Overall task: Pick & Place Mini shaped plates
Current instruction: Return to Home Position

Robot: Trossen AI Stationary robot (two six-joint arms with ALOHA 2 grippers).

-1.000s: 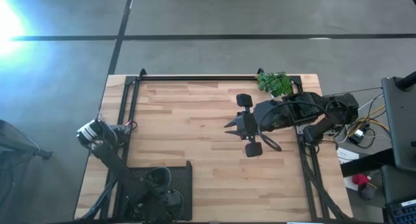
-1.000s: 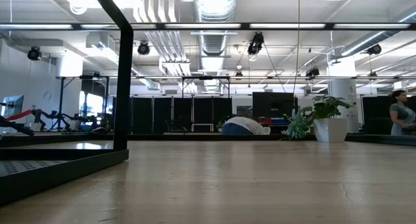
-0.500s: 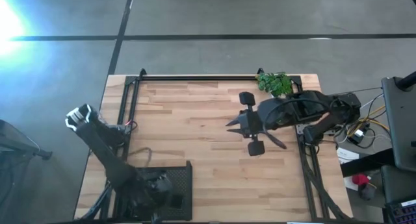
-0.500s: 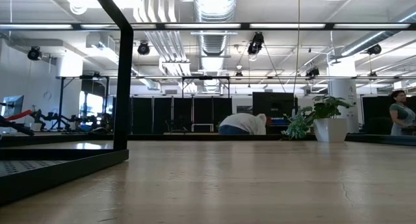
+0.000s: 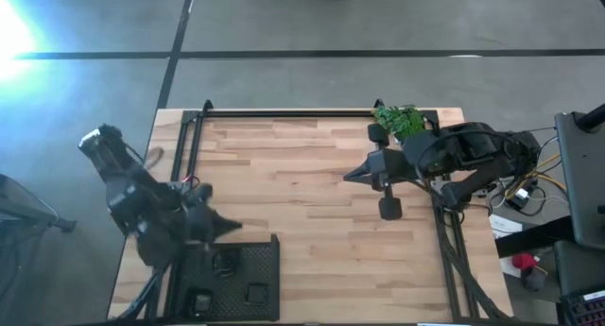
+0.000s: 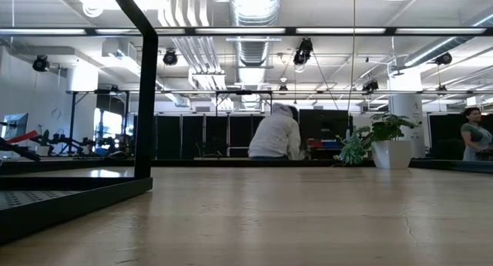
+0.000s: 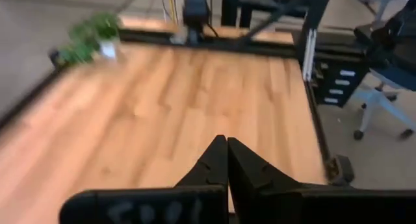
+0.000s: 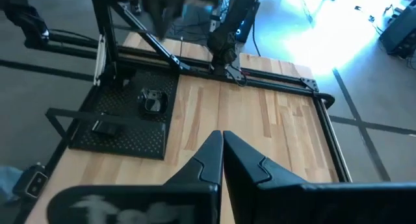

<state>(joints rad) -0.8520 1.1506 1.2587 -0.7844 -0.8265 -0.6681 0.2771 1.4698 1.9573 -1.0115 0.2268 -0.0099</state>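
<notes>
1. Since the earlier frame, your left gripper (image 5: 230, 228) has swung out from over the black perforated metal shelf (image 5: 268, 269). It now points across the pale wooden plank table (image 5: 284, 175). The right gripper (image 5: 348, 175) has drawn back rightward.
2. Both pairs of fingers are pressed together, holding nothing.
3. The small black mini shaped plates (image 8: 151, 102) sit on that shelf beside your left arm, seemingly in two or three stacks.

Pale striped wood table (image 5: 312, 231), black perforated tray (image 5: 267, 265) with black plates (image 8: 153, 102), green plant (image 5: 400, 120)
</notes>
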